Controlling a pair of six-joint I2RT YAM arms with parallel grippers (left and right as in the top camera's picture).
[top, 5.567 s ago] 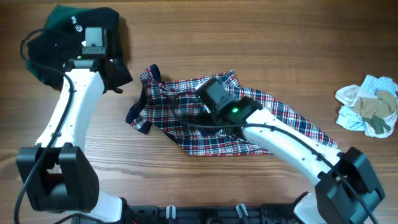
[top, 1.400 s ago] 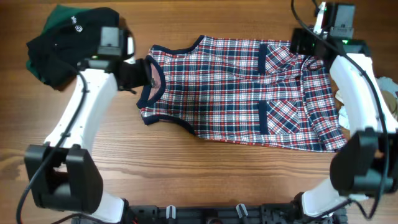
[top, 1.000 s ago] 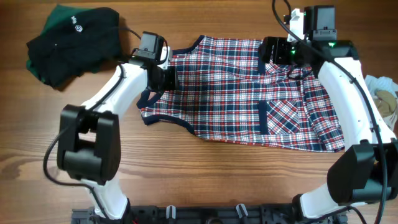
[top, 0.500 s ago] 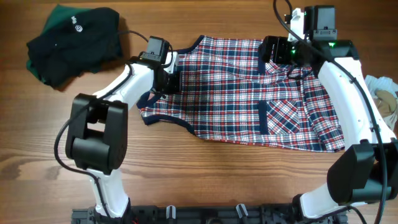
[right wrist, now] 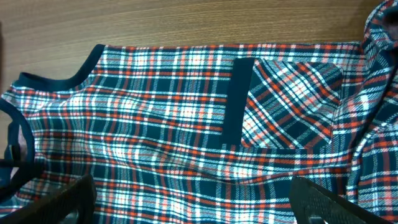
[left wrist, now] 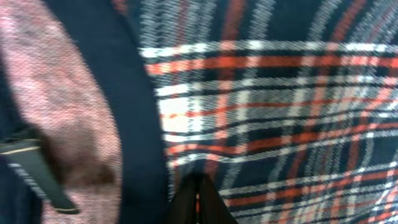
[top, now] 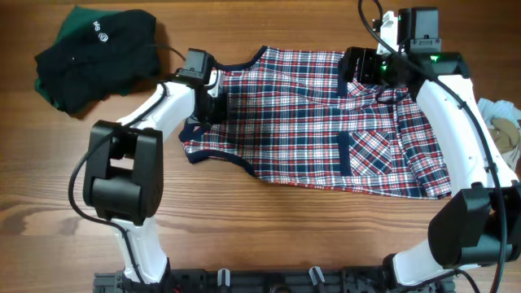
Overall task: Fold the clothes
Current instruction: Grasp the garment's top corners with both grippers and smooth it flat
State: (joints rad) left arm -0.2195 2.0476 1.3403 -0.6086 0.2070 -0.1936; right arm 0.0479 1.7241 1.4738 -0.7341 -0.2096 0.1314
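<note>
Zero folds are made in the plaid top so far, in my judgement: it lies spread flat mid-desk point(top: 244, 236), with no edge turned over. My left pincer point(top: 213, 104) sits at its navy-trimmed shoulder, fully shut. My right pincer point(right wrist: 189, 193) hangs spread wide above the pocket side. The black and green garments lie folded in a stack and the pale pieces point(top: 501, 130) lie bunched at opposite desk edges.

The plaid top point(top: 309, 122) is red, navy and white; the logo garment point(top: 85, 57) black.
</note>
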